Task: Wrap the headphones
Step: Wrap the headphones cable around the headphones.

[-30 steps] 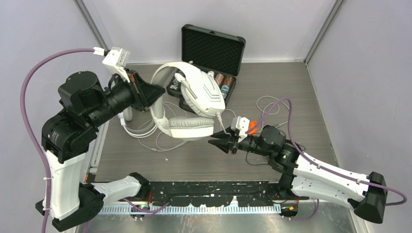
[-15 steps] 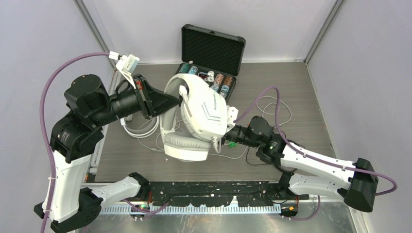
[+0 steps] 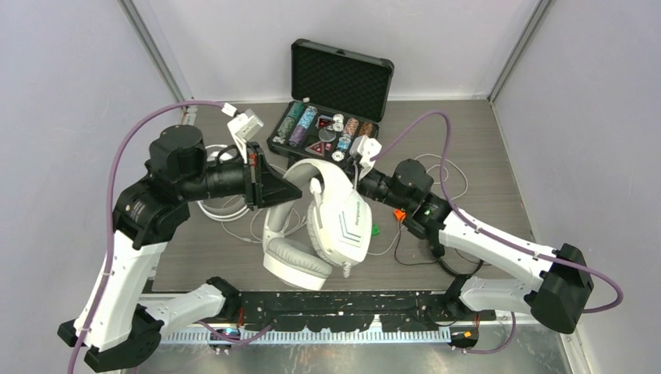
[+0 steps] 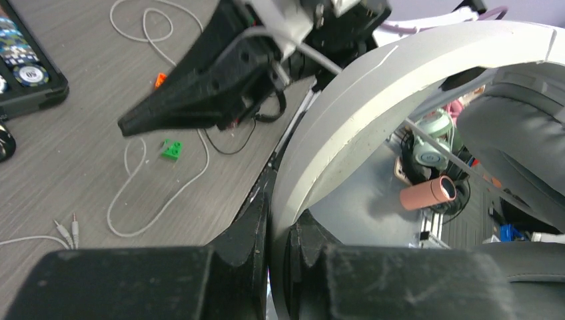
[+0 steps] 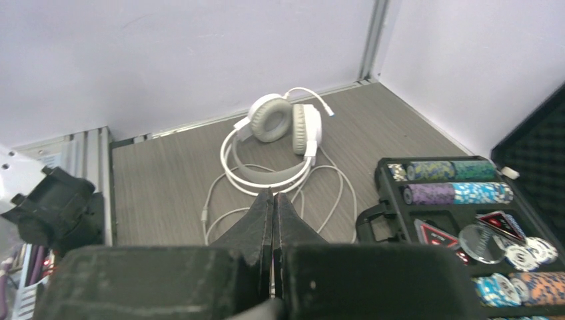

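Note:
My left gripper (image 3: 295,192) is shut on the headband of a large white headset (image 3: 341,226) and holds it above the table's front middle, ear cups hanging. The band (image 4: 373,93) sits between the left jaws (image 4: 276,215). My right gripper (image 3: 352,181) is just behind that headset, fingers shut (image 5: 272,195), with a thin pale cable pinched low between them. It also shows in the left wrist view (image 4: 200,87). A second white headset (image 5: 280,127) lies at the back left with its cable looped (image 3: 222,212). A thin black cable (image 3: 409,257) lies by the right arm; the black pair itself is hidden.
An open black case of poker chips (image 3: 327,132) stands at the back middle, close behind the right gripper. A small green piece (image 3: 375,230) and an orange piece (image 3: 398,213) lie on the table. Loose white cable (image 3: 436,167) loops at the right.
My left arm swung the white headset right and down toward the table's front. My right gripper went from the front, past the ear cup, up behind the headset near the case.

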Robot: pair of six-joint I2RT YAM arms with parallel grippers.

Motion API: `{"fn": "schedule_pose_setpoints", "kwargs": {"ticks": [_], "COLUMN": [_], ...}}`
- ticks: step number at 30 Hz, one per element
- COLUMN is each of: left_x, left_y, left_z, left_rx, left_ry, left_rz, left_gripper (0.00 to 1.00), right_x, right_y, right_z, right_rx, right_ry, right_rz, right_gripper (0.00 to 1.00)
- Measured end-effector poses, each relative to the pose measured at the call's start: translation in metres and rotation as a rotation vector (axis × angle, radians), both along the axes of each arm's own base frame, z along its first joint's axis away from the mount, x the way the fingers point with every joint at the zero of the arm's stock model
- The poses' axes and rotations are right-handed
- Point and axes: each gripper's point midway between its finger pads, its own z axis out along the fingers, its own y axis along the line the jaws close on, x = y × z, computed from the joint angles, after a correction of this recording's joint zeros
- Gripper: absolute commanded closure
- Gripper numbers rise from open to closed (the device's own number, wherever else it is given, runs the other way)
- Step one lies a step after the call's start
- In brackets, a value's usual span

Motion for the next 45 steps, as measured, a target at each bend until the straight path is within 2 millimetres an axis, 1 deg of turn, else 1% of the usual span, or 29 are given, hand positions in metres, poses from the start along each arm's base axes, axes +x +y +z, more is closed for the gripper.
{"fn": "schedule_pose_setpoints", "kwargs": {"ticks": [5, 10, 16, 20, 24, 26, 29, 32, 36, 40, 42, 43, 45], "left_x": [0.005, 0.017, 0.041, 0.064, 0.08, 0.087, 0.098, 0.106, 0.11, 0.104, 0.103, 0.102, 0.103], "left_y": [-0.007, -0.004, 0.016, 0.036, 0.052, 0.058, 0.068, 0.072, 0.068, 0.06, 0.055, 0.053, 0.053], "left_z": [-0.023, -0.049, -0.083, -0.102, -0.105, -0.105, -0.107, -0.111, -0.115, -0.122, -0.117, -0.115, -0.111], "left_rx": [0.056, 0.16, 0.346, 0.491, 0.573, 0.606, 0.662, 0.707, 0.715, 0.702, 0.674, 0.66, 0.656], "left_ry": [0.031, 0.026, -0.014, -0.074, -0.147, -0.177, -0.209, -0.226, -0.261, -0.31, -0.36, -0.388, -0.43], "left_rz": [-0.05, -0.04, 0.056, 0.15, 0.219, 0.253, 0.295, 0.315, 0.273, 0.185, 0.153, 0.139, 0.129], "left_gripper": [1.0, 1.0, 1.0, 1.0, 1.0, 1.0, 1.0, 1.0, 1.0, 1.0, 1.0, 1.0, 1.0], "right_x": [0.02, 0.026, 0.028, 0.025, 0.021, 0.019, 0.018, 0.019, 0.02, 0.017, 0.012, 0.007, 0.0], "right_y": [-0.015, -0.024, -0.032, -0.038, -0.043, -0.045, -0.047, -0.048, -0.052, -0.053, -0.053, -0.053, -0.055], "right_z": [0.007, 0.002, -0.004, -0.002, -0.006, -0.014, -0.032, -0.042, -0.048, -0.041, -0.04, -0.04, -0.041], "right_rx": [0.015, -0.019, -0.088, -0.142, -0.207, -0.25, -0.335, -0.404, -0.456, -0.474, -0.483, -0.495, -0.508], "right_ry": [0.016, 0.05, 0.117, 0.179, 0.282, 0.346, 0.458, 0.528, 0.575, 0.632, 0.674, 0.709, 0.748], "right_rz": [-0.04, -0.061, -0.088, -0.102, -0.122, -0.13, -0.147, -0.163, -0.184, -0.18, -0.164, -0.15, -0.14], "right_gripper": [1.0, 1.0, 0.99, 1.0, 1.0, 0.99, 1.0, 1.0, 1.0, 1.0, 1.0, 0.99, 0.99]}}
